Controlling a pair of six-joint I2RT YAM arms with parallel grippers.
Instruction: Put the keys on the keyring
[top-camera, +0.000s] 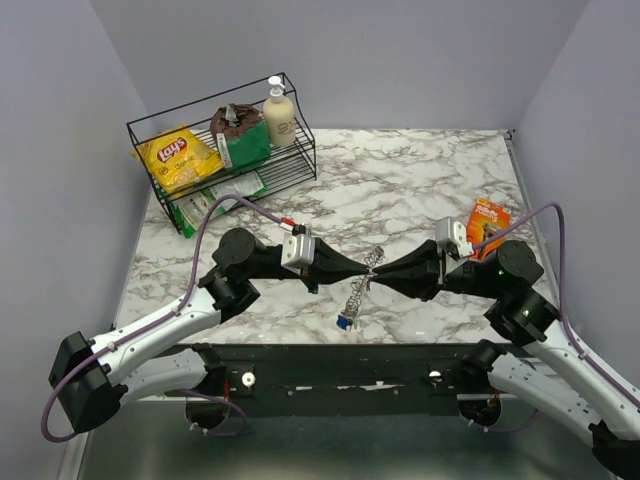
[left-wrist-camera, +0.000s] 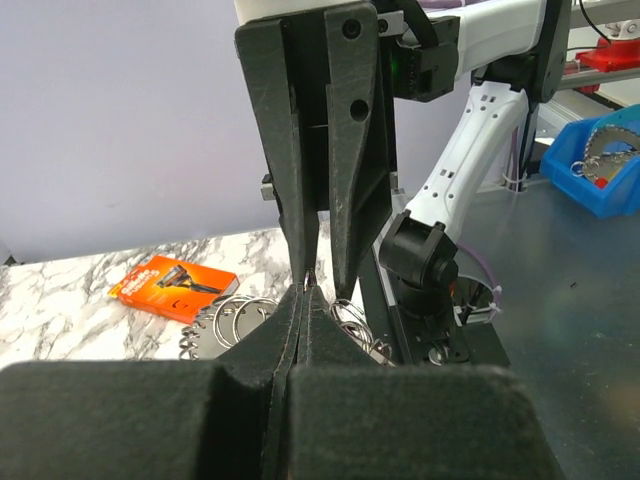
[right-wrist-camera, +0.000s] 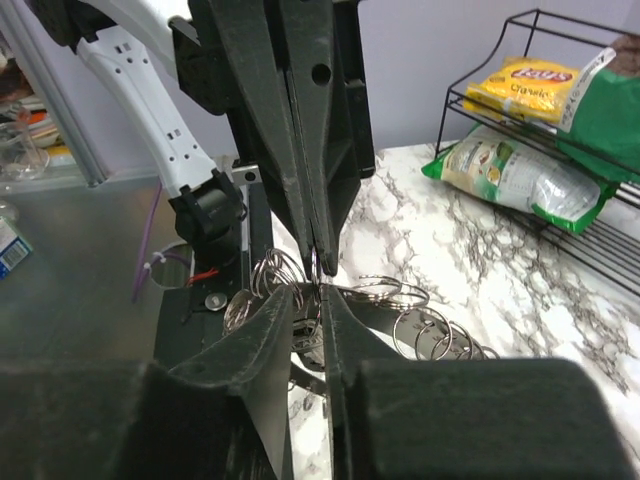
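both tips meet on the ring chain, mid-table

from here the keyring (top-camera: 360, 290) reads as a string of thin, silvery wire loops. it runs from just beyond the point where the two tips meet down towards the near table edge, and a blue-headed key (top-camera: 343, 322) sits at its lower end. the left gripper (top-camera: 364, 270), matte black and wedge-shaped, is pressed together with a loop caught at its point. the right gripper (top-camera: 388, 271) faces it tip to tip, its jaws a slit apart with wire standing in the gap. i cannot tell whether it bites.

only the overhead view gives me the whole chain and the key. the wrist views lose the key but show loops fanned beside the tips over the veined marble table (top-camera: 420, 170). the left wrist view catches a glossy orange pack (left-wrist-camera: 175, 288). the right wrist view catches a black wire rack (right-wrist-camera: 610, 235) holding a crinkly yellow crisp bag (right-wrist-camera: 525, 78).
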